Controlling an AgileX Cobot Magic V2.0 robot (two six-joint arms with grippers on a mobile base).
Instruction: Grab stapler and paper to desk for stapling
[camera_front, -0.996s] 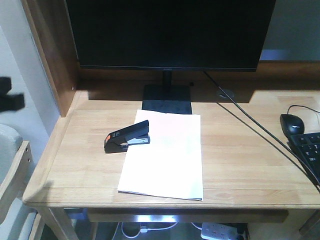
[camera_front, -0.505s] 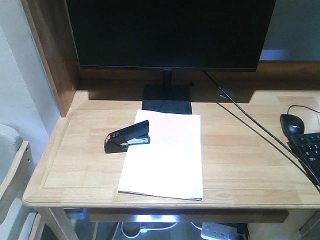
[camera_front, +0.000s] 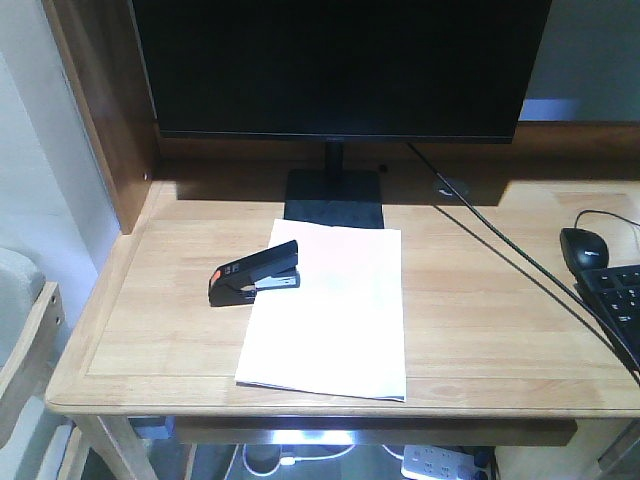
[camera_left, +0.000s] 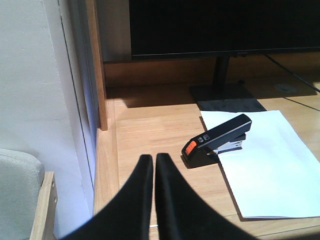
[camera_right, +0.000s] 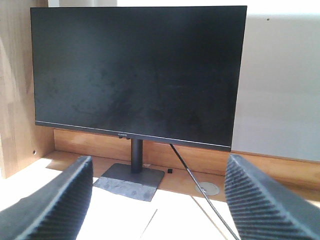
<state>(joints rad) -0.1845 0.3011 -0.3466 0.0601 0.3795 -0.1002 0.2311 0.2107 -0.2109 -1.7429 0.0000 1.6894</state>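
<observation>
Now one stapler (camera_front: 254, 273) is lying on the desk (camera_front: 480, 330), its front end resting over the upper left edge of the paper (camera_front: 330, 310) and its orange-patched rear sitting on bare wood to the left. One white stack is lying flat in the middle of the desk, just in front of the base of one monitor (camera_front: 340, 65). One mouse (camera_front: 585, 246) and one keyboard (camera_front: 615, 300) are sitting at the far right edge. The left pincer (camera_left: 154, 162) is hovering with its two fingers pressed together, holding nothing, well back from the stapler. The right pincer (camera_right: 157, 190) is standing spread wide and empty, facing the monitor.
</observation>
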